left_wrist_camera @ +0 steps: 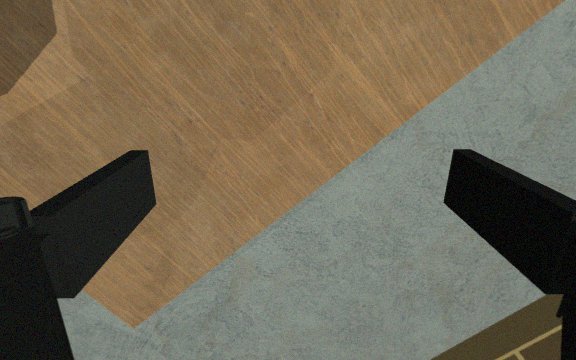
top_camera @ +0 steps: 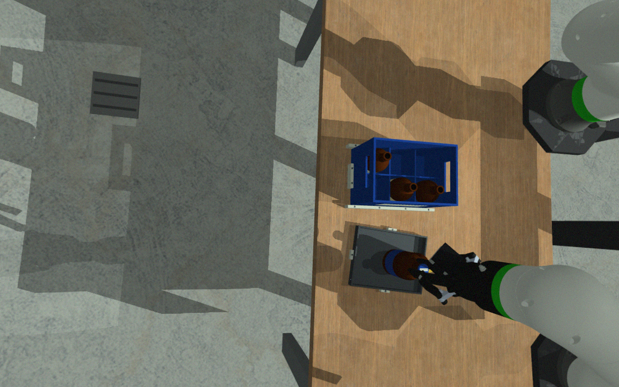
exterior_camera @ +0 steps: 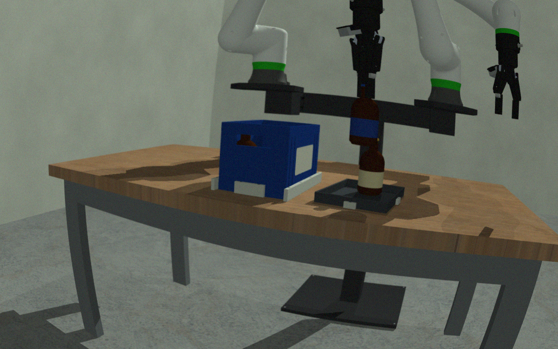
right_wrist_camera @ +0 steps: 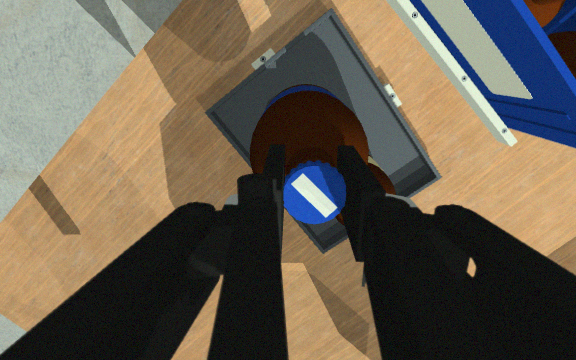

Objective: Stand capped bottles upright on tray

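Blue-capped brown bottle (top_camera: 403,265) (exterior_camera: 364,123) (right_wrist_camera: 309,125), blue label around its body, hangs about upright above a dark gray tray (top_camera: 369,276) (exterior_camera: 337,200) (right_wrist_camera: 235,135), gripped near its capped top by the right gripper (top_camera: 419,270) (exterior_camera: 365,93) (right_wrist_camera: 310,169), whose fingers stand only a little apart, closed on it. Below, a cream-labeled brown bottle (exterior_camera: 371,174) (right_wrist_camera: 382,181) stands upright in the tray, its upper end partly hidden; a sliver of yellow in the exterior view appears to be its cap. The two bottles overlap in that view, and whether they touch is hard to tell. Beside the tray, a blue crate (top_camera: 362,190) (exterior_camera: 250,166) (right_wrist_camera: 550,117) sits level against pale guide strips (top_camera: 391,207) (exterior_camera: 302,186) (right_wrist_camera: 460,75), with three open-necked brown bottles (top_camera: 402,188) (exterior_camera: 245,141) (right_wrist_camera: 575,60) in its compartments: two in the row nearer the tray, one in the far row. Well apart from the tray, the left gripper (exterior_camera: 506,107) (left_wrist_camera: 301,177) hangs fully open, holding nothing, over a corner of the wooden table (top_camera: 509,183) (exterior_camera: 445,203) (left_wrist_camera: 248,125) (right_wrist_camera: 108,155).
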Available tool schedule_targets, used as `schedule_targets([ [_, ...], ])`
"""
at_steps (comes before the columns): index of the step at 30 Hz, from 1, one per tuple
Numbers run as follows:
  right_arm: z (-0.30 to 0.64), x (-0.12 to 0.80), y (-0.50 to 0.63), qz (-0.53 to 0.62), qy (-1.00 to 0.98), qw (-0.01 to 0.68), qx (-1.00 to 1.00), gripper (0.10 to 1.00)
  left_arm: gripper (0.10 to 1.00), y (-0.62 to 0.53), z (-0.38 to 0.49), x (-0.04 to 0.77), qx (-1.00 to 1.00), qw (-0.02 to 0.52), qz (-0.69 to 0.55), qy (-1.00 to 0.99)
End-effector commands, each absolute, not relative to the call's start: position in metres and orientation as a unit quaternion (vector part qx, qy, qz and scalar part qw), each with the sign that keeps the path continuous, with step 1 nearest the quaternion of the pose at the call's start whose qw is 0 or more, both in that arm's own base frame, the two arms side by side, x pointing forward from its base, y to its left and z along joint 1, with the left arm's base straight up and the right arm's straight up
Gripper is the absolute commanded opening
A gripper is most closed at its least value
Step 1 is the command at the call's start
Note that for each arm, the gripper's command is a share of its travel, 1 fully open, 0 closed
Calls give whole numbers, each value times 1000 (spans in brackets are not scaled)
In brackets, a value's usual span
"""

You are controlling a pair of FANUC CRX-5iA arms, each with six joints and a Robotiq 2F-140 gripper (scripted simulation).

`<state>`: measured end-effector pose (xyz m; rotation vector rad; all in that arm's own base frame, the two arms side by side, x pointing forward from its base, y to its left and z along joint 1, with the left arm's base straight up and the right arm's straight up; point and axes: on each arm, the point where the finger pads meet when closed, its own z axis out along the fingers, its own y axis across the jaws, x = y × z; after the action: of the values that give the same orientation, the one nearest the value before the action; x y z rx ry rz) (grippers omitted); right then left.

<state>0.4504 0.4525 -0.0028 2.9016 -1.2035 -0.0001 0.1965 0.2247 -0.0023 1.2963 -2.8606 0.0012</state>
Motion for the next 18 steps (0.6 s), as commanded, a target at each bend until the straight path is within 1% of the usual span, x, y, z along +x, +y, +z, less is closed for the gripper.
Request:
schedule_targets([
  [1, -6, 451, 453, 0, -383, -1, 924, 99, 1000, 225, -2, 197, 413, 0, 0, -911],
  [18, -33, 451, 453, 0, -383, -1, 924, 99, 1000, 225, -2, 197, 413, 0, 0, -911],
])
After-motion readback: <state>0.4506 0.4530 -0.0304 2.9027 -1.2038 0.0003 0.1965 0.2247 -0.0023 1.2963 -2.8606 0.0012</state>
